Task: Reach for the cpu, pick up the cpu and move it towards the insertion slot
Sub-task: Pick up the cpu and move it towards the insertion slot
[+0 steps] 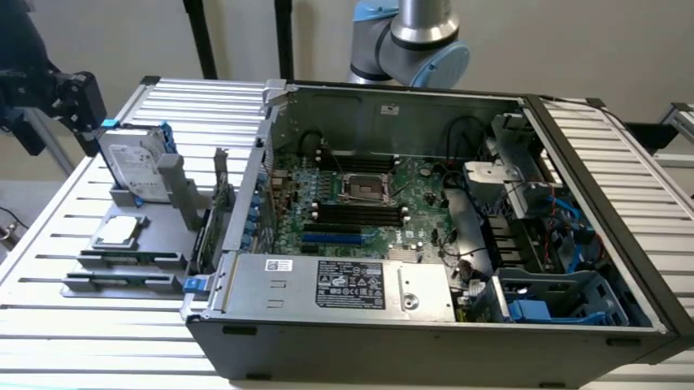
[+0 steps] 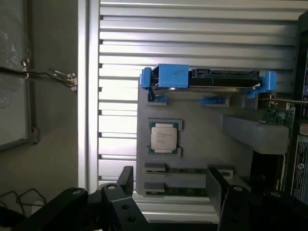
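Note:
The cpu (image 1: 117,231) (image 2: 163,137), a small flat square chip with a silvery top, lies in a holder on the grey tray (image 1: 81,272) at the exterior view's left, outside the computer case. My gripper (image 1: 78,114) (image 2: 171,185) hovers above and apart from it, open, with nothing between its two black fingers (image 2: 126,179). The insertion slot (image 1: 366,188), a square socket with a shiny metal frame, sits on the green motherboard inside the open case.
A silver hard drive (image 1: 139,166) (image 2: 211,79) with blue rails stands upright on the tray just behind the cpu. Memory sticks (image 1: 128,260) lie in front of it. The case wall (image 1: 244,203) rises between the tray and the motherboard. A power supply (image 1: 347,284) fills the case front.

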Controlling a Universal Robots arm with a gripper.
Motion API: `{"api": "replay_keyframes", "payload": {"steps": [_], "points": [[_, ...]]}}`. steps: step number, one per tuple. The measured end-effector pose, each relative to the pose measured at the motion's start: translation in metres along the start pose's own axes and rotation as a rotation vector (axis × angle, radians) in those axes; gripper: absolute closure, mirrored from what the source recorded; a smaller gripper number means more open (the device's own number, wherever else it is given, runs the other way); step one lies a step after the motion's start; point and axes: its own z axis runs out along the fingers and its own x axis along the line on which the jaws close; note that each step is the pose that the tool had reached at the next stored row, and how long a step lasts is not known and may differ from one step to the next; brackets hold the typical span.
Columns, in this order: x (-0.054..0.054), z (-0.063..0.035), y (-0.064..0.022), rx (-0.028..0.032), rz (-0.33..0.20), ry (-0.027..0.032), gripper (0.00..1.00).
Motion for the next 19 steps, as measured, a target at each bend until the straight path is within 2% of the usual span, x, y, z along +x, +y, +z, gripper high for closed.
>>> {"api": "replay_keyframes", "payload": {"steps": [19], "points": [[-0.002,0.0344,-0.0047,0.0,0.0,0.0,0.29]]}}
